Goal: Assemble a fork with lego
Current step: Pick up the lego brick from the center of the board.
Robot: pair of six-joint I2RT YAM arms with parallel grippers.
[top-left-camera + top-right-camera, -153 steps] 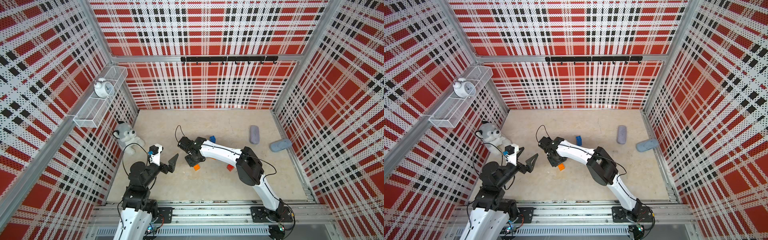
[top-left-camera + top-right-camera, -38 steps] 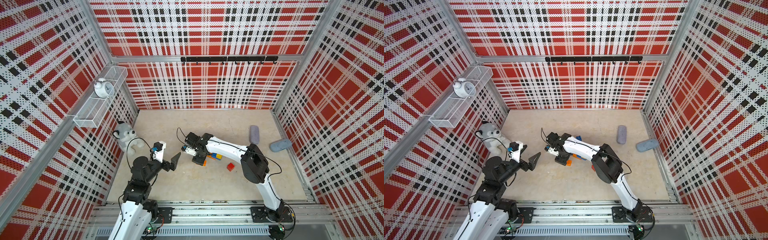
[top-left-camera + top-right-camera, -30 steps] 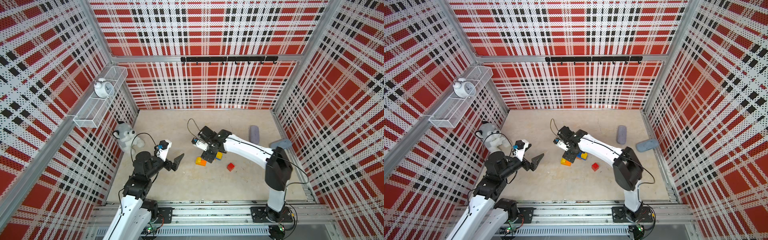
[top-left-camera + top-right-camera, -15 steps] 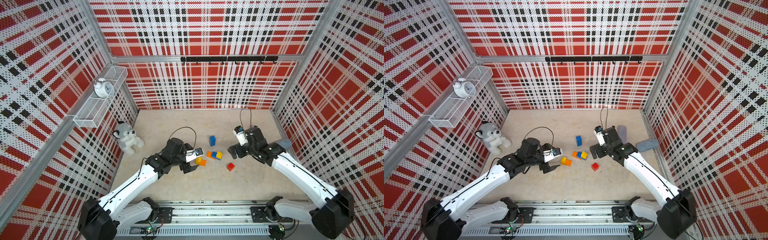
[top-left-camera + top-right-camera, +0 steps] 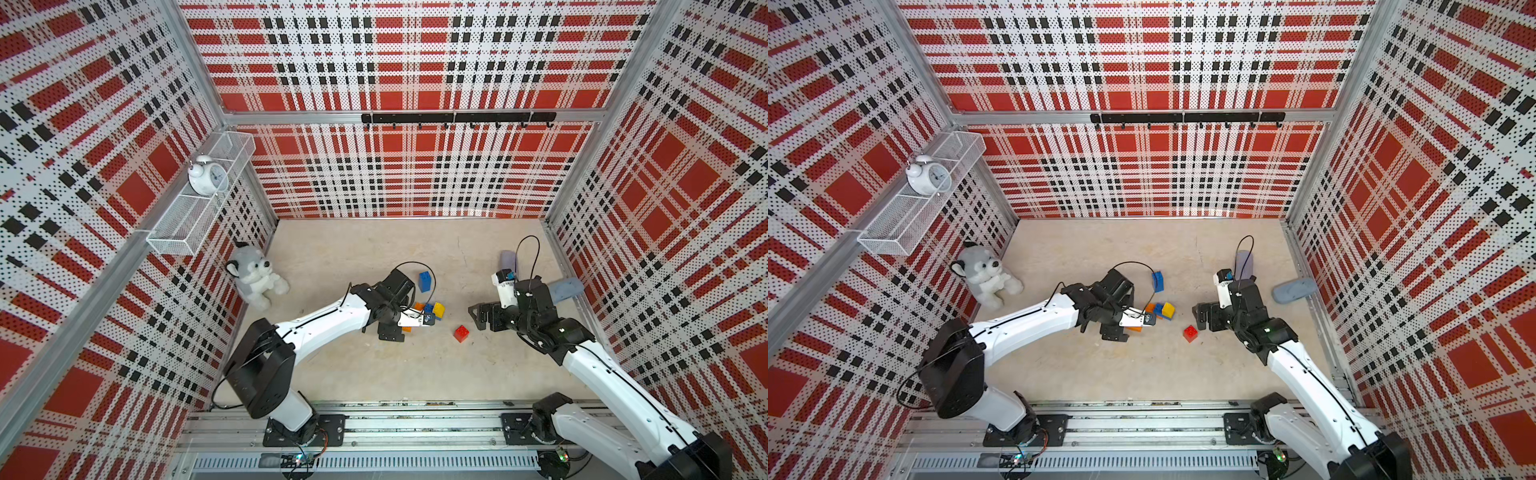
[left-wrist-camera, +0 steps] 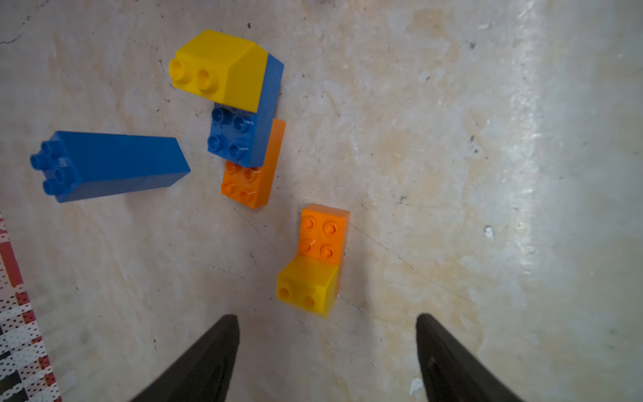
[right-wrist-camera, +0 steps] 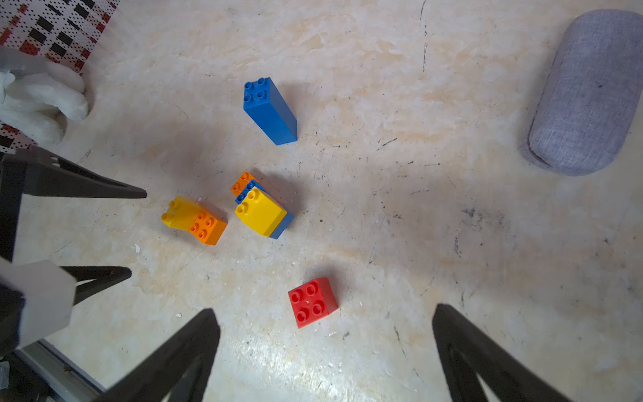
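Left hand: fingers wide apart, holding nothing, touching no brick. A small yellow-on-orange piece lies on the surface just ahead of the gap and in line with it, clear of both tips. The right wrist view agrees: the left hand points at that piece, near it, no contact.

Right hand: fingers spread apart, empty. The red square brick sits studs up just in front of the gap, loose, no contact seen.

Rest of the lego: a stepped stack, yellow over blue over orange, lies just beyond the yellow-on-orange piece and apart from it. The tall blue brick stands upright near the stack, well apart from both hands.

In both top views the bricks sit mid-surface between the two hands. The left hand is over its piece. The right hand is just beside the red square brick.

Fork not assembled: four separate pieces. A grey case and a plush dog lie off to the sides.
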